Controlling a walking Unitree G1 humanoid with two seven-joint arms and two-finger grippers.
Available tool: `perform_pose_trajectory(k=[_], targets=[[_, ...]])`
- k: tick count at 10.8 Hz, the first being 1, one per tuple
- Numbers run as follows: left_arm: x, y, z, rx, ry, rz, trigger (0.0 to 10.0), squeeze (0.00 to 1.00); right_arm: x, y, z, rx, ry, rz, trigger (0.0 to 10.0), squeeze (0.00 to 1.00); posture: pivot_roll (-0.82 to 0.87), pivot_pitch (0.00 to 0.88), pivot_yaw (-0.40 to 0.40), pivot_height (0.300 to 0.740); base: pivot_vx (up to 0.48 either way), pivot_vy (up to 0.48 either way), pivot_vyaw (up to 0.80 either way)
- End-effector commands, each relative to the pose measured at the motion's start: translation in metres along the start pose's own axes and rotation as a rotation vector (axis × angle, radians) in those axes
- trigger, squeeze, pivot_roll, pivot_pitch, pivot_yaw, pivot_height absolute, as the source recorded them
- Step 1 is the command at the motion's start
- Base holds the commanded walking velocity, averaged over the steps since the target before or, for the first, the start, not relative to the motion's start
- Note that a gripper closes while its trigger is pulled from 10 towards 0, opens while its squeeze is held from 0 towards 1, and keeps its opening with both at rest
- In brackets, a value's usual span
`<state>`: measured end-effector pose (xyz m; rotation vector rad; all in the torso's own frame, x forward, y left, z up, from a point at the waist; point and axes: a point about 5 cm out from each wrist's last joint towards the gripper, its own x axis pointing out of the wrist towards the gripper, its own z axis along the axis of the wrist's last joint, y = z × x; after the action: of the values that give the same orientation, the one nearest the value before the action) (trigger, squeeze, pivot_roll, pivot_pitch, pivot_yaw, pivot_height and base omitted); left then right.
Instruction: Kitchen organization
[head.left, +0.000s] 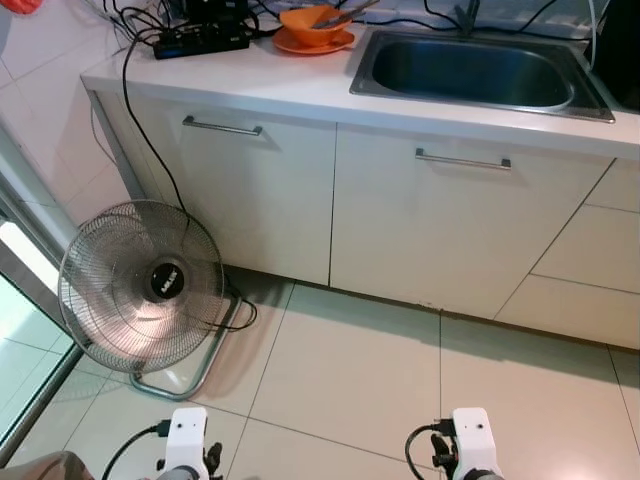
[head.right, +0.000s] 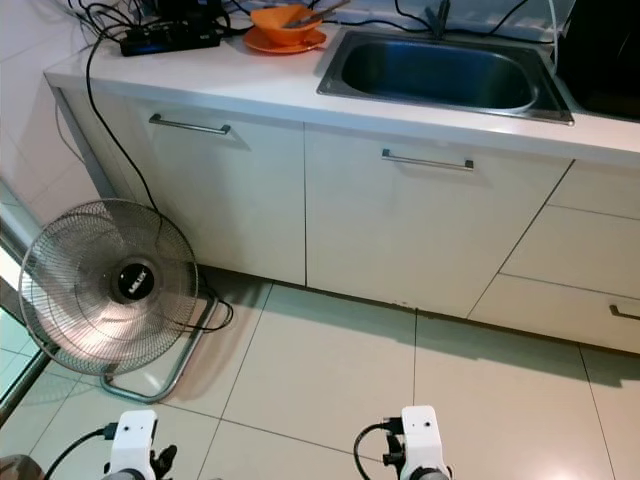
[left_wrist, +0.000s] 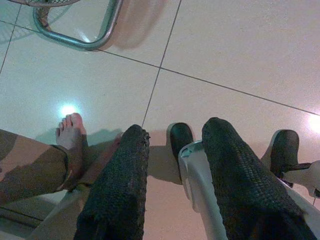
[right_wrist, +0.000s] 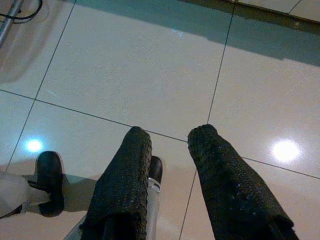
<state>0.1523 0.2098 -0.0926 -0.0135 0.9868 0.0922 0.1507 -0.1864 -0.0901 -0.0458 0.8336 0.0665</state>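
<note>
1. The white counter (head.left: 290, 85) is seen well beyond both sets of jaws; its far edge is cut off.
2. The steel sink (head.left: 478, 72) is set into it, ahead of the right gripper (right_wrist: 167, 137), whose jaws are held apart above bare floor tile.
3. A floor fan (head.left: 142, 287) stands ahead of the left gripper (left_wrist: 172, 135), jaws likewise apart; its hub label cannot be read.
4. An orange bowl (head.left: 312, 25) is placed left of the sink, contents unclear.
5. A person's bare foot (left_wrist: 71, 137) is seen just beside the left jaws.
</note>
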Motion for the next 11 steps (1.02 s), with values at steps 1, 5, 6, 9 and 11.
perform_pose_trajectory(k=[1, 5, 6, 9, 11], targets=[[-0.0009, 0.0027, -0.0021, -0.005, -0.003, 0.013, 10.0, 0.00, -0.0011, -0.0004, -0.0029, 0.008, 0.010, -0.001, 10.0, 0.00, 0.00, 0.007, 0.026, 0.740, 0.000, 0.000, 0.00], [-0.0014, 0.0025, -0.0038, -0.004, -0.003, 0.013, 10.0, 0.00, -0.0017, -0.0004, -0.0046, 0.007, 0.015, 0.003, 10.0, 0.00, 0.00, 0.000, 0.022, 0.740, 0.000, 0.000, 0.00], [-0.0015, 0.0025, -0.0044, -0.004, -0.003, 0.013, 10.0, 0.00, -0.0020, -0.0004, -0.0052, 0.008, 0.017, 0.003, 10.0, 0.00, 0.00, 0.000, 0.022, 0.740, 0.000, 0.000, 0.00], [-0.0019, 0.0029, -0.0055, -0.004, -0.002, 0.016, 10.0, 0.00, -0.0025, 0.0000, -0.0064, 0.011, 0.019, 0.005, 10.0, 0.00, 0.00, 0.000, 0.020, 0.740, 0.000, 0.000, 0.00], [-0.0018, 0.0029, -0.0054, -0.004, -0.004, 0.017, 10.0, 0.00, -0.0024, -0.0001, -0.0063, 0.012, 0.020, 0.004, 10.0, 0.00, 0.00, 0.000, 0.021, 0.740, 0.000, 0.000, 0.00]])
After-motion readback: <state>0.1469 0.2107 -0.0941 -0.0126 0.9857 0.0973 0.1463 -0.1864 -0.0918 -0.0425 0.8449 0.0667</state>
